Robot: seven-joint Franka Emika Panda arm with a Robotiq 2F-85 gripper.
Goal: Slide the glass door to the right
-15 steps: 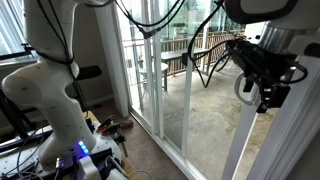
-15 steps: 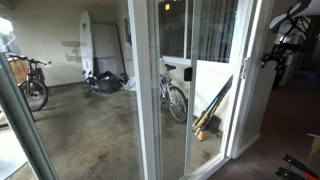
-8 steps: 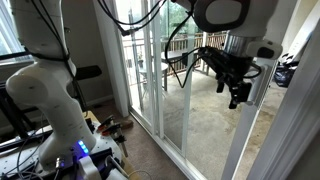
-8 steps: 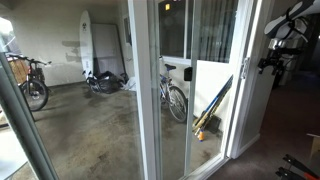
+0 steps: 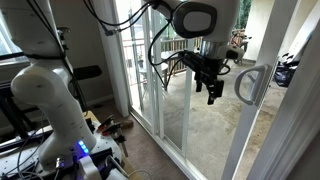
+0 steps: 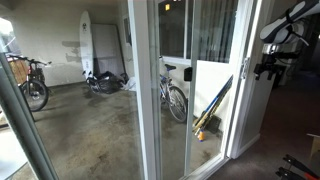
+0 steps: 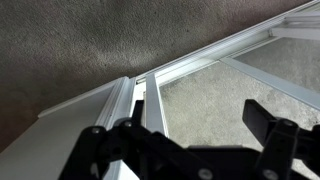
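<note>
The glass door is a tall clear panel with a white edge stile (image 5: 243, 135) and a looped grey handle (image 5: 247, 85). From outside, its stile (image 6: 247, 105) stands at the right of the glass. My gripper (image 5: 214, 93) hangs in the air in front of the glass, a short way left of the handle and not touching it. It also shows beside the stile in an exterior view (image 6: 268, 69). In the wrist view my dark fingers (image 7: 190, 145) are spread wide with nothing between them, above the white door frames (image 7: 150, 95) and grey ground.
The white robot base (image 5: 50, 95) stands indoors with cables and clutter on its table. A fixed white-framed panel (image 5: 140, 60) is left of the door. Outside are a bicycle (image 6: 172, 92), another bike (image 6: 30, 85) and a white board (image 6: 87, 40).
My gripper has moved left, away from the door handle, which is now uncovered. The door looks unchanged.
</note>
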